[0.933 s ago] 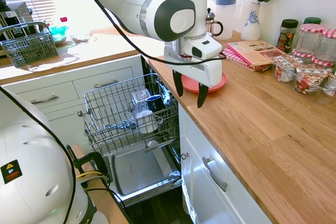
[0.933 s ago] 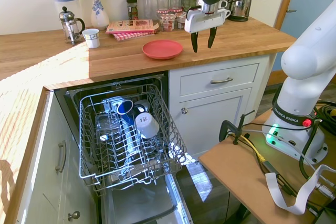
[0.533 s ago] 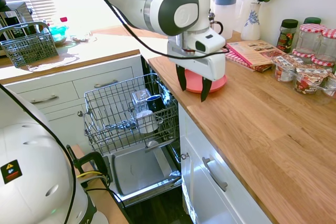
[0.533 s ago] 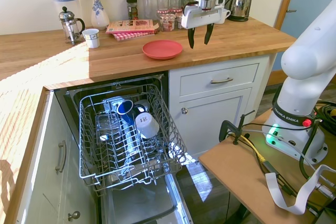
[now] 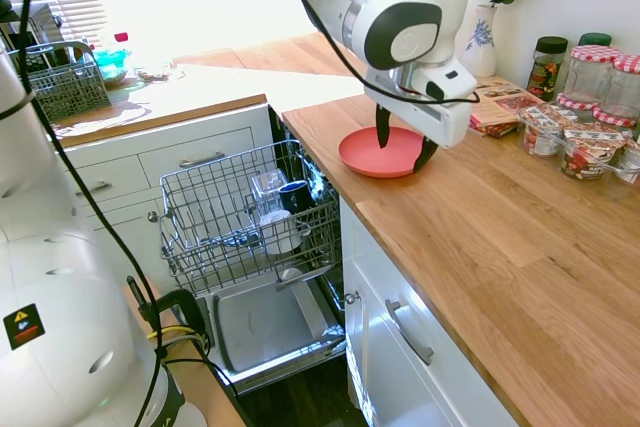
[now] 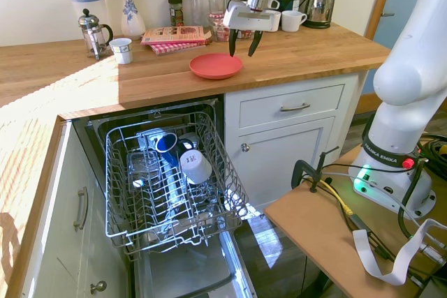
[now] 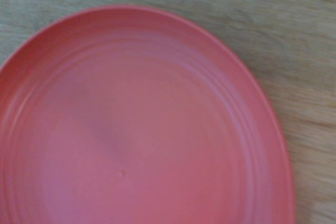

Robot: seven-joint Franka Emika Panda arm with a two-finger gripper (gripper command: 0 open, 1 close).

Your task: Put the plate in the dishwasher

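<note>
The coral-red plate (image 5: 372, 154) (image 6: 214, 66) lies flat on the wooden counter, near the edge above the dishwasher. My gripper (image 5: 405, 145) (image 6: 241, 51) hangs open just over the plate's rim on the side nearest the jars, fingers pointing down, holding nothing. The wrist view is filled by the plate (image 7: 136, 124), with bare wood beside it. The dishwasher stands open below, its grey wire rack (image 5: 205, 212) (image 6: 209, 193) pulled out with a blue mug, a white cup and a glass in it. Its steel-lined door (image 5: 270, 322) is folded down.
Jars (image 5: 590, 137) and a magazine (image 6: 174, 34) lie behind the plate. A white cup (image 6: 122, 50), French press (image 6: 91, 33), kettle (image 6: 321, 5) and mug (image 6: 292, 20) stand on the counter. A dark cutlery basket (image 5: 65, 87) sits on the far counter.
My gripper has travelled from the counter's front edge across to the plate and now hovers over its rim. It stays open. The plate has not moved.
</note>
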